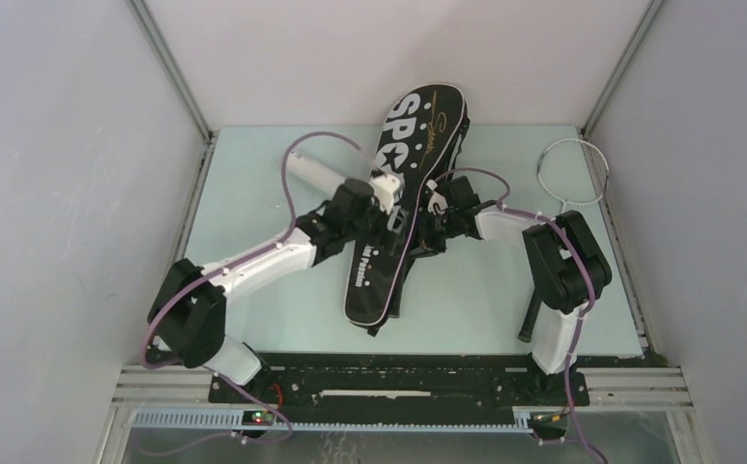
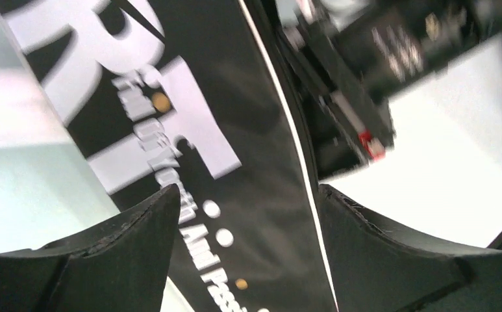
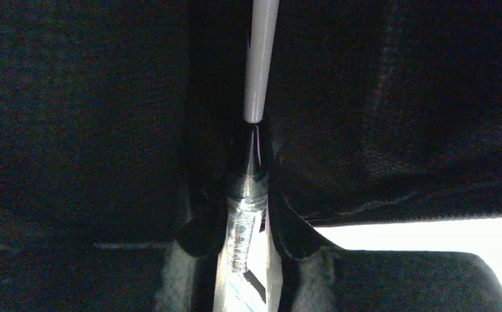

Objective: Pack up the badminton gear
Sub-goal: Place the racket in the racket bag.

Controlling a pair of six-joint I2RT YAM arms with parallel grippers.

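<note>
The black racquet-shaped bag (image 1: 417, 126) lettered "SPORT" lies slantwise across the middle of the table. My left gripper (image 1: 391, 198) hovers over its middle, open, and the left wrist view shows the bag's printed face (image 2: 248, 130) below the spread fingers of the left gripper (image 2: 247, 192). My right gripper (image 1: 437, 205) is at the bag's right edge. It is shut on a racquet's wrapped handle (image 3: 245, 221), whose white shaft (image 3: 259, 58) runs into the dark bag (image 3: 397, 97). Another thin racquet (image 1: 572, 172) lies at the back right.
The pale green table (image 1: 253, 164) is walled by grey panels on both sides and at the back. The right arm's elbow (image 1: 562, 261) stands over the loose racquet's shaft, leaving its handle in sight. A purple cable (image 1: 292, 184) loops above the left arm.
</note>
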